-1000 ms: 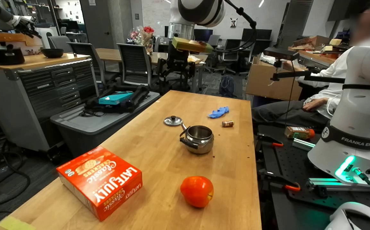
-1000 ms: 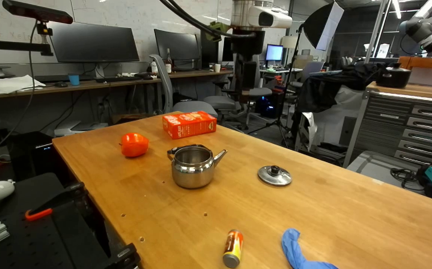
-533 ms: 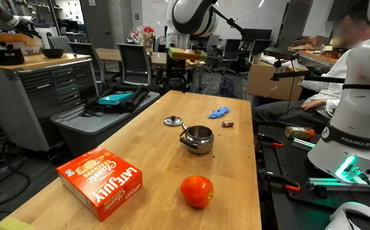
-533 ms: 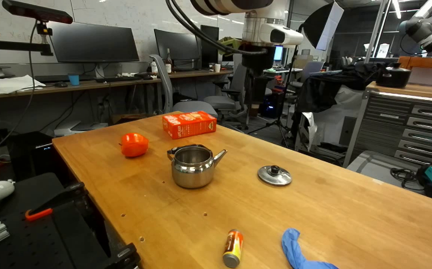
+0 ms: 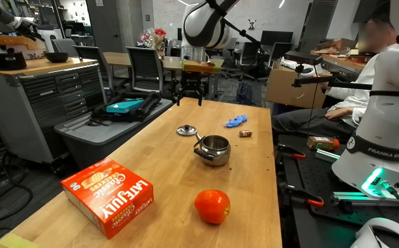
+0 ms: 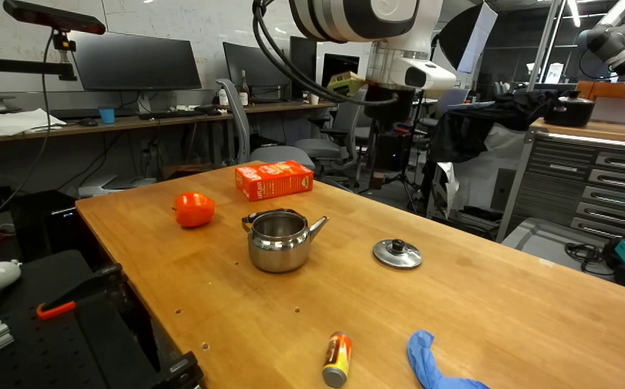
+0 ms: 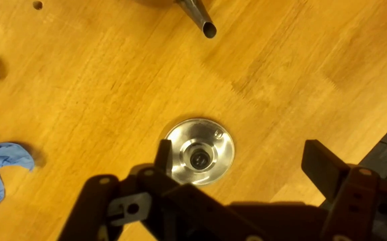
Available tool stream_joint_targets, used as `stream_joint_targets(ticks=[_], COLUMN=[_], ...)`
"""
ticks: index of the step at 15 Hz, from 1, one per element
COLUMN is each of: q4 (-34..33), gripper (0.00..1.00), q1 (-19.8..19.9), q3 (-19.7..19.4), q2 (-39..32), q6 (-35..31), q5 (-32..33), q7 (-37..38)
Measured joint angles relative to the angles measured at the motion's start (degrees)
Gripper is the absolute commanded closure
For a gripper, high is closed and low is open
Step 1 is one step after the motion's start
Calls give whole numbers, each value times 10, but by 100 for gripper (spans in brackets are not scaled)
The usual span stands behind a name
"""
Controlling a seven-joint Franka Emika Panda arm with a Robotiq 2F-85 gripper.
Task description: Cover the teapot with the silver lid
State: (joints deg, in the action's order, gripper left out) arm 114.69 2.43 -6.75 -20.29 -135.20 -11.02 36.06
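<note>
You had your black gripper (image 5: 189, 102) spread wide above the grained wooden table (image 6: 506, 324), past the tapering spout (image 6: 316, 230) of the squat, shiny silver-metal teapot (image 6: 279, 254). The round silver lid (image 6: 385, 256), black-knobbed, lay flat past that spout too, clear of it. In your wrist view a finger (image 7: 163, 155) hid some lid rim; the frame cut off the teapot's body.

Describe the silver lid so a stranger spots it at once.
On the wooden table, find the open-topped teapot. Off on the side its spout points to, apart from it, lies the silver lid, a shallow round disc. Its black central knob distinguishes it from the teapot and blue glove.
</note>
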Motion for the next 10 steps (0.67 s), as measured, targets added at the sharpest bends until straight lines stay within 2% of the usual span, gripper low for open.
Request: stream_joint_targets(ticks=[6, 10], q4=[-19, -48], gripper=[0, 0], q1=[4, 9], q3=[-33, -45], q2=[-26, -55], q6=[-10, 6], q5=[1, 4], q7=[52, 77])
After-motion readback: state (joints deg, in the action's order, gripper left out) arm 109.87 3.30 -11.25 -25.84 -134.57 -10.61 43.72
